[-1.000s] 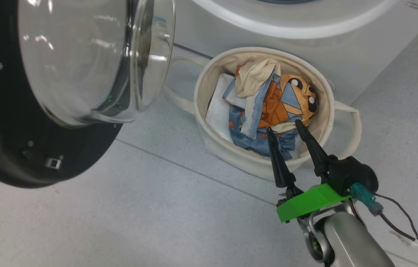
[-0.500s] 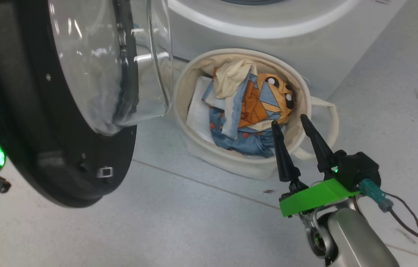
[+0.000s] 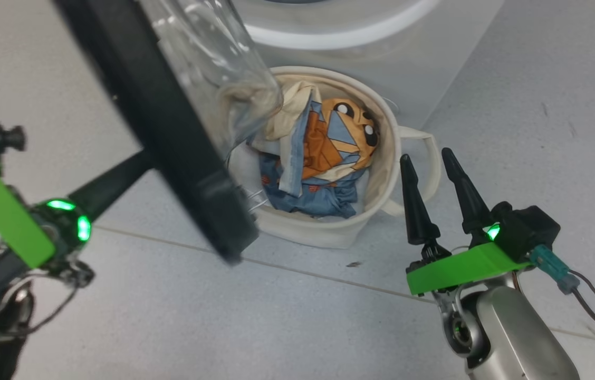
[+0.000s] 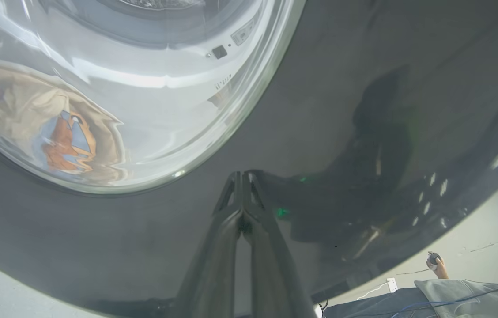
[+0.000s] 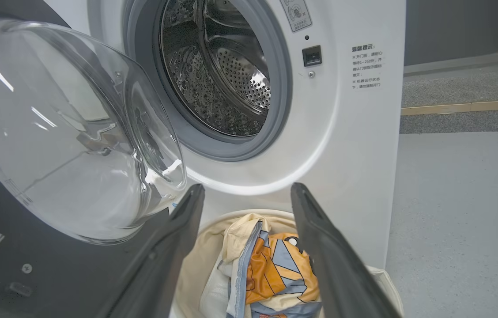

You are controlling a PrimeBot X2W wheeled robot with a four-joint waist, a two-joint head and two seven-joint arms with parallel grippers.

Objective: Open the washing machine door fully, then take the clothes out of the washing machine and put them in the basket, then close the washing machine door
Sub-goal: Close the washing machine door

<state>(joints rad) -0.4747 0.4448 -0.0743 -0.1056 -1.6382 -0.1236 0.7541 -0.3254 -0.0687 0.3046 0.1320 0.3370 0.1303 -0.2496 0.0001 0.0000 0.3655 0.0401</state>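
- The washing machine [image 5: 346,132] stood white and front-on. Its steel drum [image 5: 227,75] looked bare of laundry in the right wrist view, so I judged that only the closing step remained.
- The washing machine door [image 3: 171,158] hung part open, its black rim edge-on in the head view and its glass bowl overhanging the basket's left side. To shut it well, I would have kept the push square on the rim, followed the arc slowly and pressed until the latch caught. The glossy surface could let the tips slide.
- The basket [image 3: 329,237] sat on the floor just before the machine, beneath the opening. I judged its rim, near the door's swing, the chief obstruction.
- The clothes [image 3: 329,153] lay heaped in the basket, with the orange-and-blue piece on top.
- The left gripper [image 4: 243,175] had its fingers pressed together, tips touching the door's outer black rim.
- The right gripper [image 3: 424,154] had its fingers apart and held nothing. It was just beside the basket's looped handle [image 3: 420,135], and I would have kept it clear of the door.
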